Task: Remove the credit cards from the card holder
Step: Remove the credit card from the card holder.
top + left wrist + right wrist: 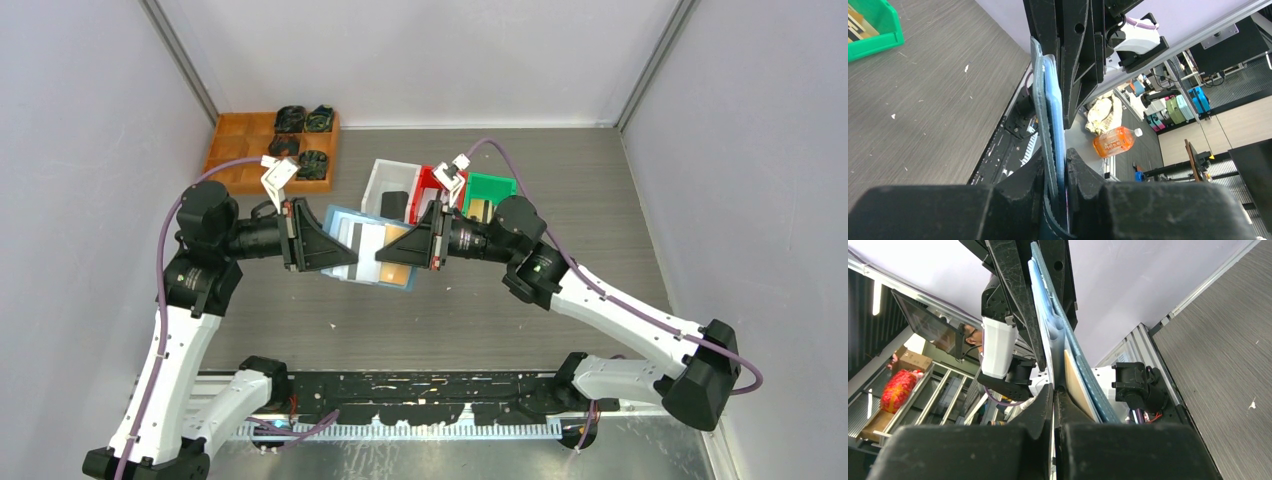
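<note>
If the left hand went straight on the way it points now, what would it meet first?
The left hand clamps the card holder; straight on, across it, it would probably meet the right hand, which points back at it. Their relative height is unclear.

The left gripper [350, 251] and right gripper [386, 255] are hiding the card holder's [368, 238] nine and three o'clock ends; which thin layer the right one is pinching is not showing.
</note>
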`<state>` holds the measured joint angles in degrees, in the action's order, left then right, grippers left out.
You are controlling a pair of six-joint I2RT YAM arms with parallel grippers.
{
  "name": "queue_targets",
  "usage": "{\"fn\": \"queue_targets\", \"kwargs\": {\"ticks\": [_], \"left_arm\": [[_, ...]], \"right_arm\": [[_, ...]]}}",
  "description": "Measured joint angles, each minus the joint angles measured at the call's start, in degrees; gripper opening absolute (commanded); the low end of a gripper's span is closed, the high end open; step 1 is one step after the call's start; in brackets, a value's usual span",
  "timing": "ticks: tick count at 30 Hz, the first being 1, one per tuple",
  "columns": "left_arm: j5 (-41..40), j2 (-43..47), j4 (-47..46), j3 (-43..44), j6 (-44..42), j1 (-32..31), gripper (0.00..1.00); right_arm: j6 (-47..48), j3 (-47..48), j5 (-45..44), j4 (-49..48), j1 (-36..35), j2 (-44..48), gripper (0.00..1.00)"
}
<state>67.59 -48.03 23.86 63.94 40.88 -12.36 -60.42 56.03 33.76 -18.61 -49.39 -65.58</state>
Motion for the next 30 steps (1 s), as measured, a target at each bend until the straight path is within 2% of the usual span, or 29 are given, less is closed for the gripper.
{"fn": "queue_targets", "kwargs": {"ticks": [3, 7, 14, 18, 21, 30], "left_arm": [[0.0, 0.0, -0.1, 0.0, 0.7, 0.0, 0.11], [0.0, 0.0, -0.6, 0.0, 1.3, 0.0, 0.09], [0.0, 0.1, -2.1, 0.0, 2.4, 0.0, 0.09], [0.0, 0.3, -3.0, 0.0, 2.7, 0.0, 0.09], [0.0, 0.4, -3.3, 0.0, 2.7, 0.0, 0.16], [0.0, 0.4, -3.4, 0.0, 3.6, 0.0, 0.18]], "right_arm": [[-0.5, -1.0, -0.3, -1.8, 0.0, 0.2, 0.05], [-1.4, -2.2, -0.8, -4.2, -0.1, 0.5, 0.17], [-4.6, -3.7, -1.8, -8.2, 0.0, 0.3, 0.19], [-6.7, -3.9, -2.0, -11.6, 0.0, -0.5, 0.10], [-7.6, -4.5, -2.0, -13.3, 0.0, -0.7, 0.01], [-7.4, -6.6, -3.1, -14.1, 0.0, 1.3, 0.01]]}}
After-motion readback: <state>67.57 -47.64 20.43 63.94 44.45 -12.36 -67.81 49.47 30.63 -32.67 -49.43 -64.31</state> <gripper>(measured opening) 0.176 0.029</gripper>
